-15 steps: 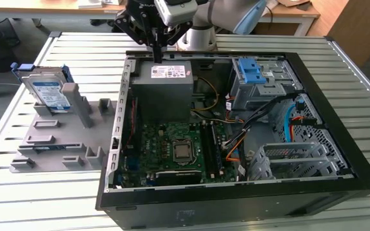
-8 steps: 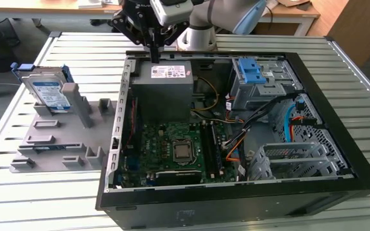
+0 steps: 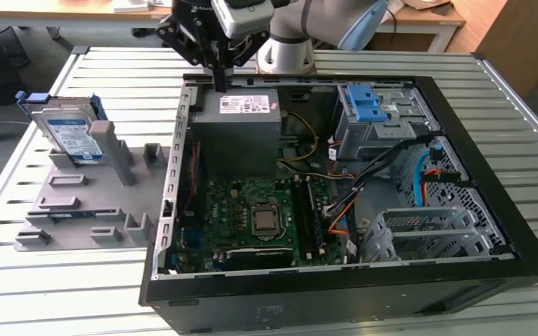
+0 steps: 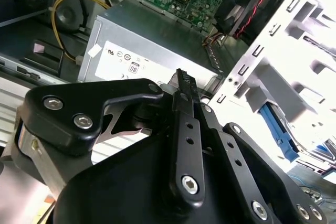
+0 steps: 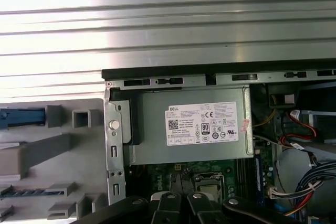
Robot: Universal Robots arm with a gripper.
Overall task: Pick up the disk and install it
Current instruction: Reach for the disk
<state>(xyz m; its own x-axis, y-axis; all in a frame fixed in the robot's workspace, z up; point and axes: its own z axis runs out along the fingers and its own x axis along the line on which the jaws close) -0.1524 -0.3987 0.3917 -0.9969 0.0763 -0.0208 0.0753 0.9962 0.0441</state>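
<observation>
While the open computer case lies nearest me, loose cables trail below its blue-latched drive cage, a likely snag at install. Further back, on the exterior view's left, the disk stands upright in a grey fixture, well apart from the gripper. Jaws closed on nothing, low over the power supply; crossing over could clip the case wall or tip the disk

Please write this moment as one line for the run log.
gripper: shut, empty, above power supply | disk: upright in grey fixture, outside case, not held | install: not done
</observation>
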